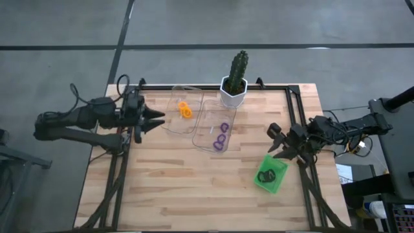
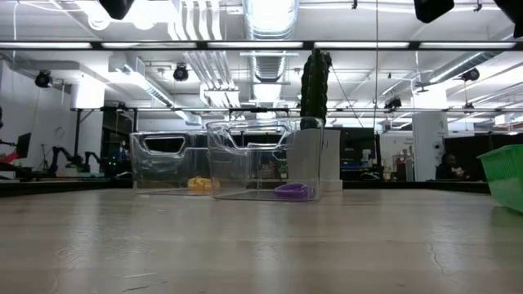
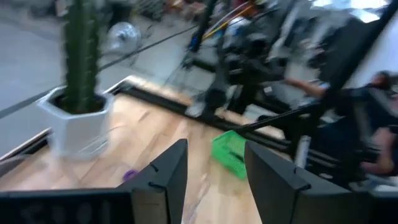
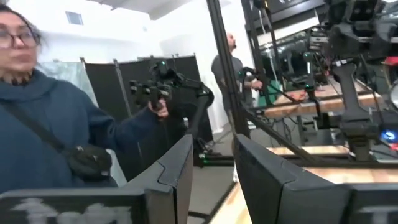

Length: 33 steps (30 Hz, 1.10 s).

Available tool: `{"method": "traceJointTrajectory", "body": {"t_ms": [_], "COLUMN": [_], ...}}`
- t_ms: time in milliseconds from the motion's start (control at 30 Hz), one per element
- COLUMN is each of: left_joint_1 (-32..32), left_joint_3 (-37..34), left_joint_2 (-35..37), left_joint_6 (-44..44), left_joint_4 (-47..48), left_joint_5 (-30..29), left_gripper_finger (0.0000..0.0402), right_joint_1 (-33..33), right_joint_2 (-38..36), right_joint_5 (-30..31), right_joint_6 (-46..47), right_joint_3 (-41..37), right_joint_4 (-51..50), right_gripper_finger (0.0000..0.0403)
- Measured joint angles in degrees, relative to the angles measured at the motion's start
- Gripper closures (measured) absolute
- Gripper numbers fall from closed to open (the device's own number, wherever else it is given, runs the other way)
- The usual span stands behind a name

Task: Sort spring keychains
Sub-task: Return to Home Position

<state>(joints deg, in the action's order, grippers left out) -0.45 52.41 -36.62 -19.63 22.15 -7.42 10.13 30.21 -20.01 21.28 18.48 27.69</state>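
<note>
Currently, orange keychains — small coiled loops, clustered — lie in the left clear tray. Purple keychains, three loops in a row, lie in the right clear tray beside it. Black keychains, overlapping so the count is unclear, lie in the green tray. Left gripper — fingers spread, holding nothing — is at the table's left edge near the left tray. Right gripper, likewise parted and empty, is at the right edge by the green tray.

A potted cactus stands behind two clear trays.
</note>
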Motion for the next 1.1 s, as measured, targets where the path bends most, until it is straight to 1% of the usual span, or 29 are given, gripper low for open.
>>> {"method": "traceJointTrajectory", "body": {"t_ms": [100, 233, 433, 600, 667, 833, 933, 967, 1100], "left_joint_1": [-0.63, -0.72, -0.74, -0.74, -0.74, -0.74, -0.74, -0.74, -0.73], "left_joint_3": [-4.97, -11.19, -20.34, -27.3, -29.8, -34.03, -36.46, -36.54, -39.39], "left_joint_2": [3.71, 8.95, 16.83, 24.57, 28.0, 36.17, 36.48, 36.11, 34.87], "left_joint_6": [1.35, 1.9, 1.9, 2.75, 3.53, 3.5, 3.82, 4.15, 4.29], "left_joint_4": [-5.18, -7.51, -9.03, -13.28, -13.35, -14.69, -13.42, -15.0, -15.27], "left_joint_5": [3.43, 6.9, 6.92, 6.91, 6.94, 6.93, 6.97, 6.97, 6.92], "left_gripper_finger": [0.025, 0.025, 0.025, 0.025, 0.025, 0.025, 0.025, 0.025, 0.025], "right_joint_1": [-0.02, -0.02, -0.04, -0.04, -0.04, -0.04, -0.02, 0.0, -0.02], "right_joint_2": [-0.58, -0.58, -1.06, -5.17, -7.57, -12.09, -12.62, -12.58, -12.51], "right_joint_5": [0.0, -0.31, -5.0, -5.14, -5.12, -4.09, -4.01, -3.98, -3.81], "right_joint_6": [-2.45, -3.06, -3.94, -5.93, -6.31, -6.76, -5.88, -5.06, -1.99], "right_joint_3": [-0.03, -0.04, -0.06, -0.07, -0.09, -1.67, -4.74, -5.8, -10.35], "right_joint_4": [-1.84, -1.8, -1.87, -2.61, -4.39, -4.88, -4.87, -4.75, -0.37], "right_gripper_finger": [0.0291, 0.0291, 0.0291, 0.0291, 0.0291, 0.0291, 0.0291, 0.0291, 0.0291]}}
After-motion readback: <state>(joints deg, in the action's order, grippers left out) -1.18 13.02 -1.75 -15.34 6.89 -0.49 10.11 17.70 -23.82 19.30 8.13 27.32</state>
